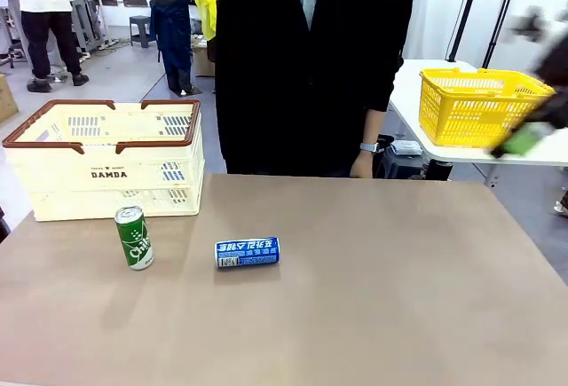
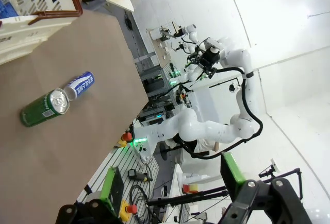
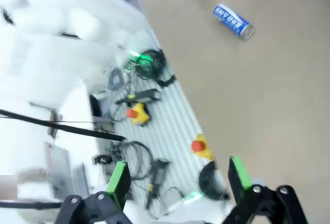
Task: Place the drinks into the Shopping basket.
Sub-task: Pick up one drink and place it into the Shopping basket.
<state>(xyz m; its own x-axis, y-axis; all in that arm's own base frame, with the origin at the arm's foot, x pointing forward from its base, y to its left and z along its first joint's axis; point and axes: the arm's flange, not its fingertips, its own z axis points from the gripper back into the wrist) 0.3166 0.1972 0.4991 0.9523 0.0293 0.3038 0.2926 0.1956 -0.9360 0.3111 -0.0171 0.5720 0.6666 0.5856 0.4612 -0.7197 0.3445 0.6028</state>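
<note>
Bright, even indoor light, faint soft shadows, heavy motion blur in the right wrist view.

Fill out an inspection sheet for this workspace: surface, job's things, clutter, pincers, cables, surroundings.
Surface: brown table, flat and dry.
Job's things: green can upright; blue can on its side to its right; both in front of the basket, not in it. The basket's floor is hidden.
Clutter: nothing seen on the table.
Pincers: left pincer and right pincer open and empty.
Cables: loose cables on the slatted base beside the table.
Surroundings: person standing at the far edge; yellow basket on a white side table.
</note>
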